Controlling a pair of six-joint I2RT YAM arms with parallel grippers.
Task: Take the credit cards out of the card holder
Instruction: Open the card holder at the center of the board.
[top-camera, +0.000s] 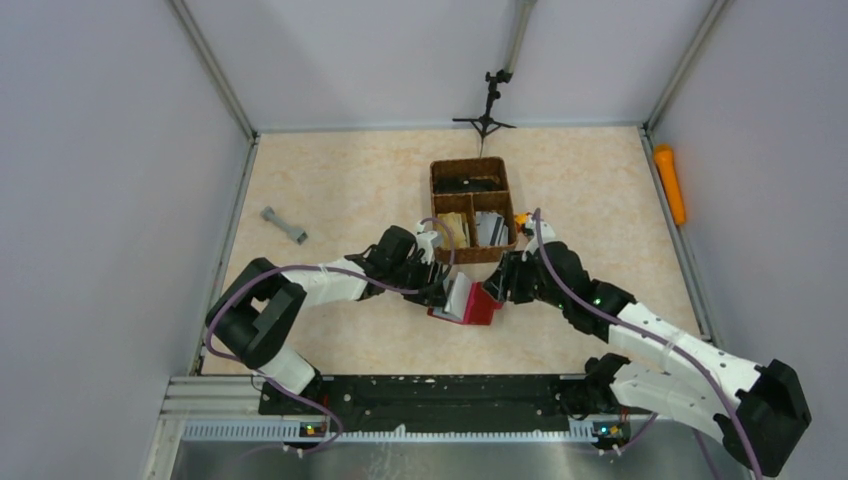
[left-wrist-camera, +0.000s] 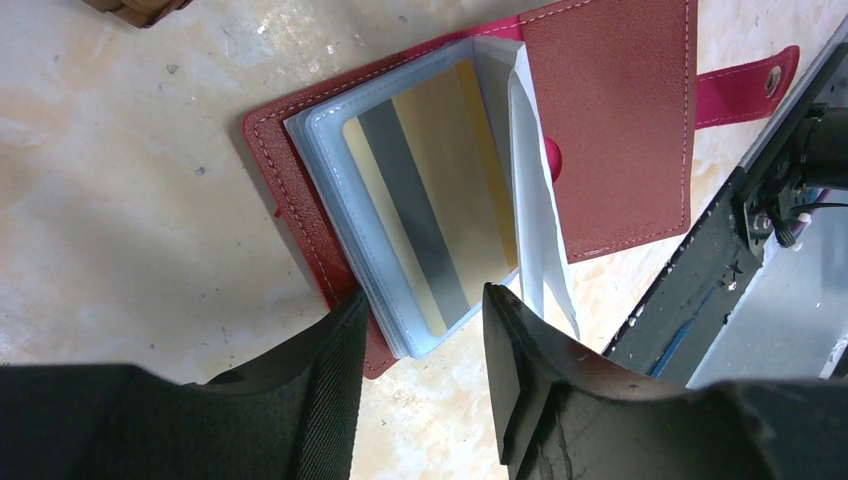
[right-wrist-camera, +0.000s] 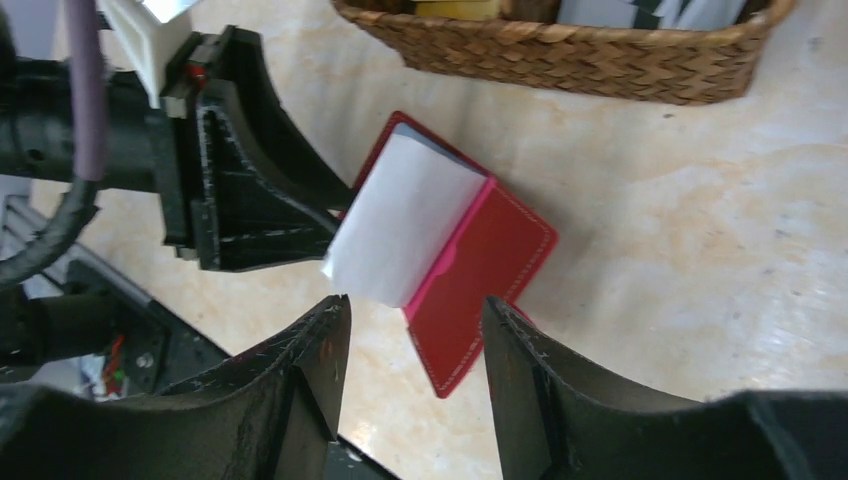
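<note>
The dark red card holder (top-camera: 478, 305) lies open on the table between both arms. In the left wrist view its clear sleeves (left-wrist-camera: 340, 190) are fanned, and a gold credit card (left-wrist-camera: 440, 200) with a grey stripe shows in the top sleeve. My left gripper (left-wrist-camera: 425, 305) is open, its fingers astride the sleeves' near corner without clamping it. The snap tab (left-wrist-camera: 750, 80) points away to the right. My right gripper (right-wrist-camera: 415, 305) is open just short of the holder's red cover (right-wrist-camera: 480, 275). One pale sleeve (right-wrist-camera: 405, 215) stands raised.
A brown woven basket (top-camera: 438, 185) with compartments stands just behind the holder, its rim (right-wrist-camera: 560, 55) close in the right wrist view. A grey dumbbell-shaped piece (top-camera: 284, 225) lies at the left, an orange object (top-camera: 670, 183) by the right wall, and a small tripod (top-camera: 487, 110) at the back.
</note>
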